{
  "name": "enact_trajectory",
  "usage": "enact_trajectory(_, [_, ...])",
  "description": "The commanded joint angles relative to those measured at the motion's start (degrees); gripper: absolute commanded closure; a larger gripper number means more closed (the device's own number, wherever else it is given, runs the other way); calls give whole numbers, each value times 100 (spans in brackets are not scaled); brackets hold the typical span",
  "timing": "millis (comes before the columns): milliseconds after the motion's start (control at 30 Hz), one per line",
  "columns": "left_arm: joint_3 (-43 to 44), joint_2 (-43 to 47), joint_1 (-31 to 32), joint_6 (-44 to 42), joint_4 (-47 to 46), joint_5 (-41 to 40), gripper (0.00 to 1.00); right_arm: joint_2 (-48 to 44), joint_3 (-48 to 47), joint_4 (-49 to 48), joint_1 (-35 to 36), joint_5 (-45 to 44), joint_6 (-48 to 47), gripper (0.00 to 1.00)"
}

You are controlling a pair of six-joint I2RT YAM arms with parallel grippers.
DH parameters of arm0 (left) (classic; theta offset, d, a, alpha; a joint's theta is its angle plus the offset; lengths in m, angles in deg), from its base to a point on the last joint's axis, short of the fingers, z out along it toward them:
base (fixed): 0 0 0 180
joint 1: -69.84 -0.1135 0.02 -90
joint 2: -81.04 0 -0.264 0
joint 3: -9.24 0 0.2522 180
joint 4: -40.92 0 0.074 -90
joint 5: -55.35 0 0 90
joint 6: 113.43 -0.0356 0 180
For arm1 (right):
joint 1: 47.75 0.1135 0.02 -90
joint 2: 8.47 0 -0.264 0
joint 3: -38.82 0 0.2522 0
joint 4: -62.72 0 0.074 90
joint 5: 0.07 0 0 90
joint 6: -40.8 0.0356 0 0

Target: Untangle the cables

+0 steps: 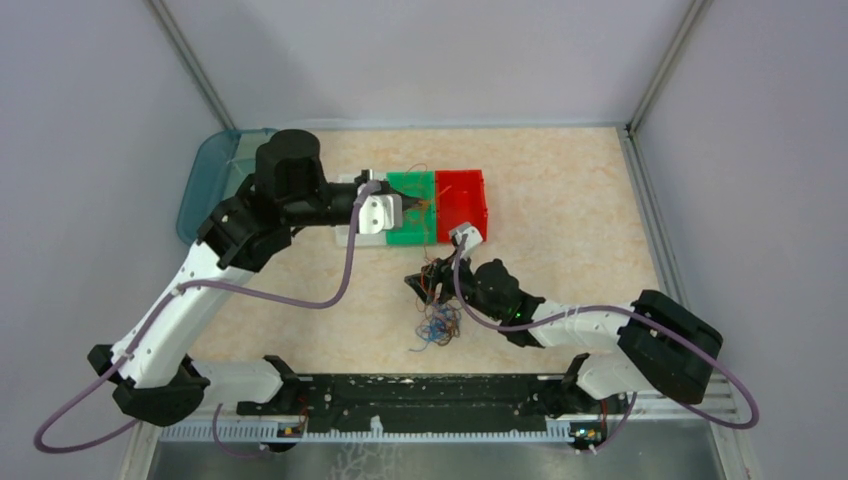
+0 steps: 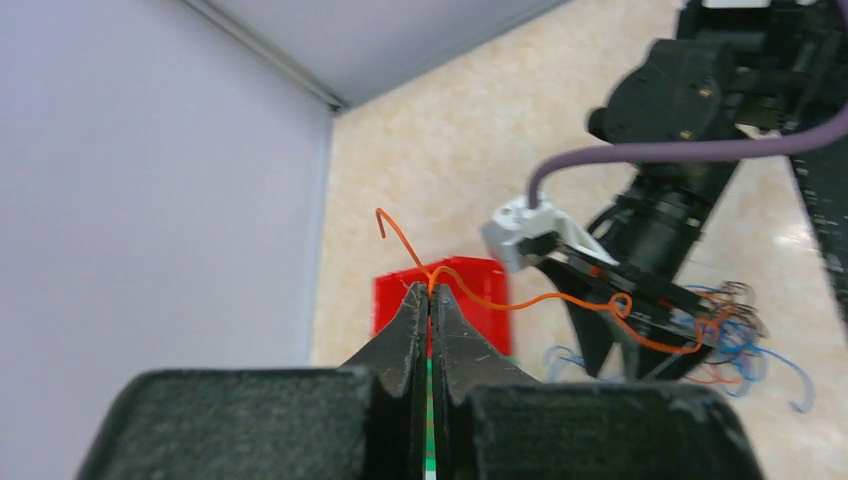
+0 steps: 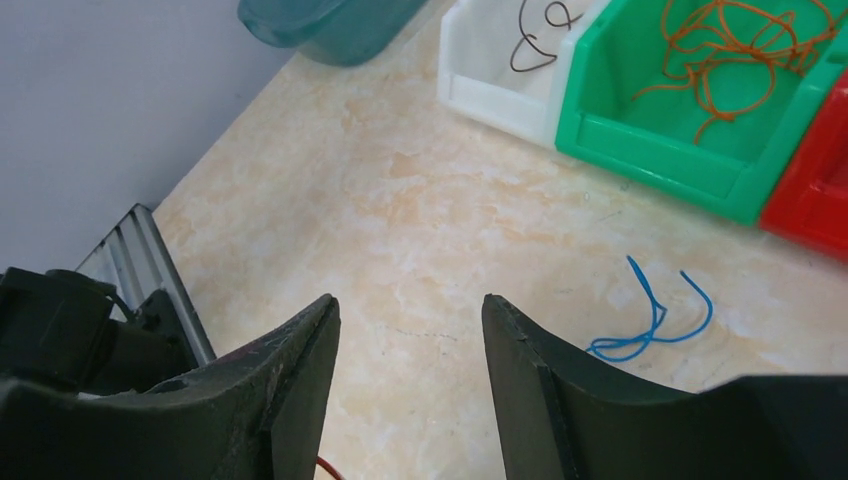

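My left gripper point(image 2: 431, 288) is shut on a thin orange-red cable point(image 2: 560, 298) and holds it above the green bin point(image 1: 412, 237). That cable runs in the air across to my right gripper's fingers point(image 2: 640, 305) and the clump under them. My right gripper point(image 3: 410, 300) is open, with bare table between its jaws; it hovers over a clump of blue, orange and dark cables point(image 1: 437, 325). A loose blue cable point(image 3: 650, 320) lies on the table beside it. In the top view my left gripper point(image 1: 412, 208) is left of the red bin point(image 1: 462, 195).
A white bin point(image 3: 500, 80) holds a dark cable, and the green bin point(image 3: 660, 150) holds several orange ones. The red bin point(image 3: 815, 190) stands next to them. A teal bin point(image 1: 205, 175) stands at the back left. Walls close the sides.
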Motion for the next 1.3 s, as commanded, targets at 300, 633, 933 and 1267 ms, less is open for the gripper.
enact_trajectory(300, [-323,614,37,-921,-3860,-1645,100,-97,437,-330,69,-397,128,46])
enact_trajectory(633, [202,335,40,-1235,-5902,-2239,100,-209,593,-255,68,-415,150,46])
enact_trajectory(933, [239,397,44,-1096,-5503,-2028,100,-921,287,272,68,-678,-217,43])
enact_trajectory(1267, [213,425,45,-1006,-5313,-1832,100,-1249,-1414,941,68,-147,-1223,30])
